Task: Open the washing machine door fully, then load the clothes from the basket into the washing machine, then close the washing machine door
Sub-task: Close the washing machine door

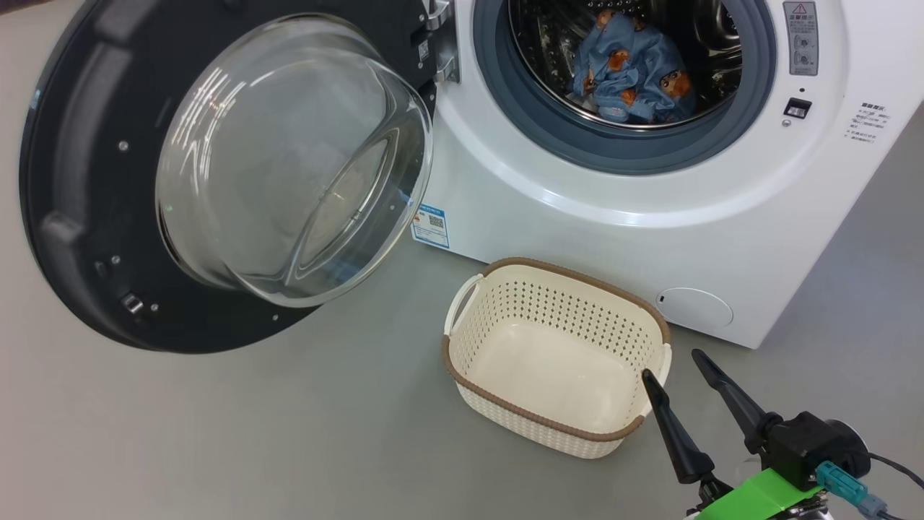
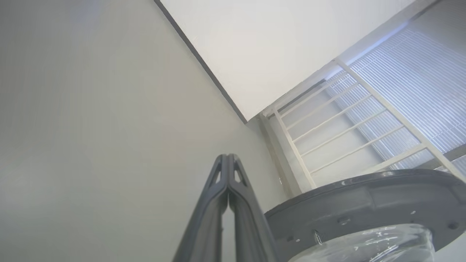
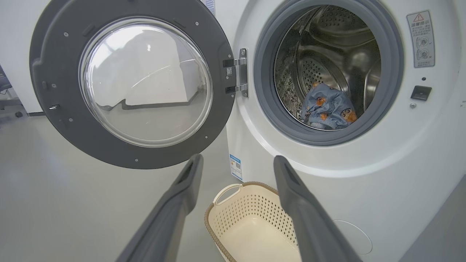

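Note:
The washing machine [image 1: 621, 217] [image 3: 400, 174] stands with its round black-rimmed door [image 1: 216, 180] [image 3: 134, 87] swung wide open to the left. Blue clothes [image 1: 635, 72] [image 3: 327, 111] with orange-brown figures lie in the steel drum. The cream basket [image 1: 556, 354] [image 3: 247, 225] sits on the floor in front of the machine, with nothing inside it. My right gripper [image 1: 671, 365] [image 3: 236, 162] is open beside the basket's right end, holding nothing. My left gripper [image 2: 228, 157] is shut with nothing between its fingers, pointing past the door's edge [image 2: 364, 203] toward a wall.
Grey floor [image 1: 289, 433] spreads to the left and front of the basket. A white wall and a railed window [image 2: 364, 120] lie beyond the left gripper. A blue label [image 1: 431, 225] marks the machine's lower left front.

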Controlling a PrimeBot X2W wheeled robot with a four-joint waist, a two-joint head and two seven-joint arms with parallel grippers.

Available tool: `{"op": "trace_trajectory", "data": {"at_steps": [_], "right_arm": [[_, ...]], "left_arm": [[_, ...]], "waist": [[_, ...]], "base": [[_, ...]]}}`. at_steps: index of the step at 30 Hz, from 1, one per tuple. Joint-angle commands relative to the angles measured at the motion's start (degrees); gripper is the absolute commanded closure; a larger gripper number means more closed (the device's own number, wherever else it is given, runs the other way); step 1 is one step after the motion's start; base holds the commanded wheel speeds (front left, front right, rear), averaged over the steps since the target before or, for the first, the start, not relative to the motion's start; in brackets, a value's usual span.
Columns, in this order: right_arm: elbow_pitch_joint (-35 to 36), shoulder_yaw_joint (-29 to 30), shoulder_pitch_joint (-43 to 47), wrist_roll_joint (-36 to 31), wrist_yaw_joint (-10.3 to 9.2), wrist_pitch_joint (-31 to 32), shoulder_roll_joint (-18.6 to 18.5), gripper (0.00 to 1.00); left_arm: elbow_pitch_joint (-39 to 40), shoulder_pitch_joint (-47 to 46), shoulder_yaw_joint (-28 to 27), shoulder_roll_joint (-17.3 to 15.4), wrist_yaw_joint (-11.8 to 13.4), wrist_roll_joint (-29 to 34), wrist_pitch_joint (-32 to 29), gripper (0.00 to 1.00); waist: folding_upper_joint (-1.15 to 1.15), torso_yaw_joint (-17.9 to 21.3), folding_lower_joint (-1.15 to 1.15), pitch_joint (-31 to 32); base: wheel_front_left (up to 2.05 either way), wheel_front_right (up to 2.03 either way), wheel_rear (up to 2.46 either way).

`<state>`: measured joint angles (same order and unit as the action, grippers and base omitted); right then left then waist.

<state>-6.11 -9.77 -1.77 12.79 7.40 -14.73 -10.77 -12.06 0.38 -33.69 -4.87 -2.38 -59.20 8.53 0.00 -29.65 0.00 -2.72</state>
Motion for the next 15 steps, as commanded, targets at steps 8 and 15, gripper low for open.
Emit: {"op": "trace_trajectory", "data": {"at_steps": [8,15], "right_arm": [[1.5,-0.8,0.0,0.0,0.09,-0.3,-0.2,0.0],[1.4,-1.0,0.1,0.1,0.09,-0.3,-0.4,0.0]], "left_arm": [[-0.6,-6.6,-9.3,-5.8,0.6,-12.2,-5.4,1.0],[-4.7,-12.3,-12.8,-10.8,3.1,-19.4,-10.3,1.0]], "waist": [[0.0,-0.1,0.0,0.0],[0.0,0.1,0.0,0.1]], "base": [[0.0,0.0,0.0],[0.0,0.0,0.0]]}}
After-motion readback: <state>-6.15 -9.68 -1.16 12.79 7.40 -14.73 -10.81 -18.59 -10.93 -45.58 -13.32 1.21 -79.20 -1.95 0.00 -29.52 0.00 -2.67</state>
